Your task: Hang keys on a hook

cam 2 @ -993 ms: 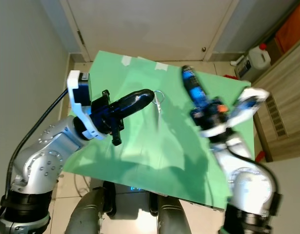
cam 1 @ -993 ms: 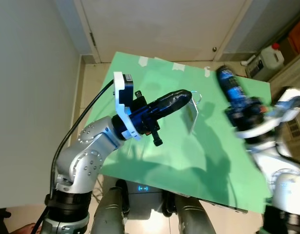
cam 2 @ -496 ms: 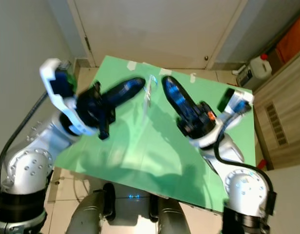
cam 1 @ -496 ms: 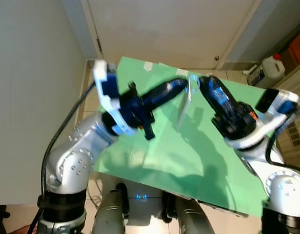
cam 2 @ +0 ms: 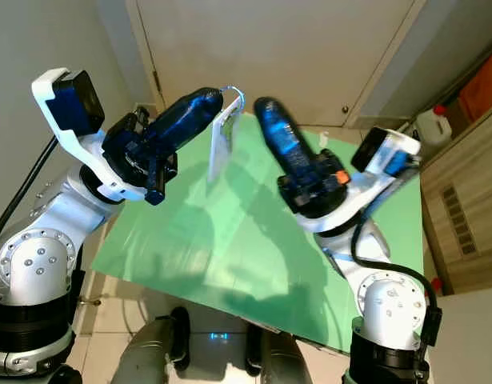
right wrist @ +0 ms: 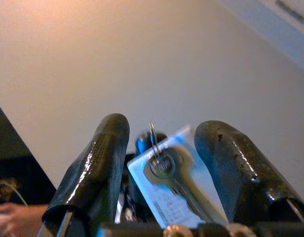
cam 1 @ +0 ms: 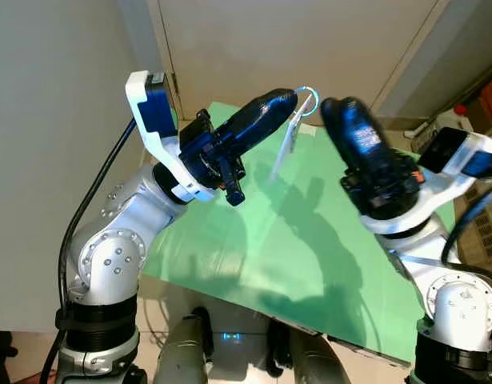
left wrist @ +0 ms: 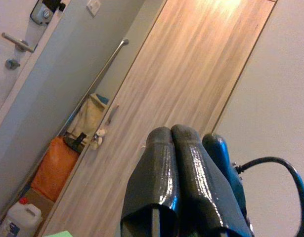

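Observation:
My left gripper is raised over the green table and shut on the keys. A silver ring sticks out at its tip, with a key and a white tag hanging below. In the left wrist view the left gripper has its fingers pressed together. My right gripper is just to the right of the ring, at the same height and open. In the right wrist view the keys sit in the gap of the right gripper, between its fingers. I cannot tell whether they touch.
A pale door and wall stand behind the table. On the floor at the far right is a white jug, beside a wooden cabinet. The left arm's black cable loops at the left.
My left gripper has lifted the keys up and away from the table. My right gripper has swung left and risen to just beside the ring. The camera has tilted upward.

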You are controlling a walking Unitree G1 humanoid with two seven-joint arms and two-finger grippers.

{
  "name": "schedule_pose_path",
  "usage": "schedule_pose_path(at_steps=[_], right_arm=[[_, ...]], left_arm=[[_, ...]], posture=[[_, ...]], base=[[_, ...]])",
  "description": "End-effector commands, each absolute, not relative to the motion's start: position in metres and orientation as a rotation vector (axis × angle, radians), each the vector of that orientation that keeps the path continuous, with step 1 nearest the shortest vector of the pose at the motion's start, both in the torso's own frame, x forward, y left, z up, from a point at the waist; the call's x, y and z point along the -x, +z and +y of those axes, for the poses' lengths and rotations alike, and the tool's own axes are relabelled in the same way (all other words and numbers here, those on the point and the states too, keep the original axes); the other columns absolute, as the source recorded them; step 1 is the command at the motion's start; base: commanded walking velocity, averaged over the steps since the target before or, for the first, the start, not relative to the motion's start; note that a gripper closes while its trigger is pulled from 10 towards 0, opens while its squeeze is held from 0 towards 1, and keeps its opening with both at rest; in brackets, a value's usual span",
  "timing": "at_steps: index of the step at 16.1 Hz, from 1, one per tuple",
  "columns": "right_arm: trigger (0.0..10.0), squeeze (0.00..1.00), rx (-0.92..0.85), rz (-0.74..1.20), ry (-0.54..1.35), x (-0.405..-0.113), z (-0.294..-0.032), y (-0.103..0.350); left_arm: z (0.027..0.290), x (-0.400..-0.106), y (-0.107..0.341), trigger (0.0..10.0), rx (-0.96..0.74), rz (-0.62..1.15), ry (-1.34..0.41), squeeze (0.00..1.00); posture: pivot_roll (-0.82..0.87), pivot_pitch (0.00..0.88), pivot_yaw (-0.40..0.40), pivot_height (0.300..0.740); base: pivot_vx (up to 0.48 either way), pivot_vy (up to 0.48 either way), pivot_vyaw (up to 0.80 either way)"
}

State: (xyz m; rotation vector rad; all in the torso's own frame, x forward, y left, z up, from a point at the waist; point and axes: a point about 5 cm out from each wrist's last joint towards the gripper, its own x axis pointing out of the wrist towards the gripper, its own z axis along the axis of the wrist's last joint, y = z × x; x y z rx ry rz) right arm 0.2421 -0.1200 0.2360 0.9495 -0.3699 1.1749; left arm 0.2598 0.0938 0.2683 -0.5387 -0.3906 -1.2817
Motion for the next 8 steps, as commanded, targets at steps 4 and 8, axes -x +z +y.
schedule_pose_path(at_steps=[4, 8], right_arm=[[10.0, 0.0, -0.904, -0.392, 1.179, -0.2388, -0.1128, 0.2426], [0.0, 0.0, -0.951, -0.434, 1.164, -0.2396, -0.1132, 0.2448]], left_arm=[[0.0907, -0.2549, 0.2759, 10.0, 0.538, -0.41, -1.318, 0.0], [0.0904, -0.2542, 0.2767, 10.0, 0.539, -0.408, -1.319, 0.0]], posture=[[0.05, 0.191, -0.031, 0.74], [0.05, 0.191, -0.031, 0.74]], base=[[0.0, 0.0, 0.0], [0.0, 0.0, 0.0]])
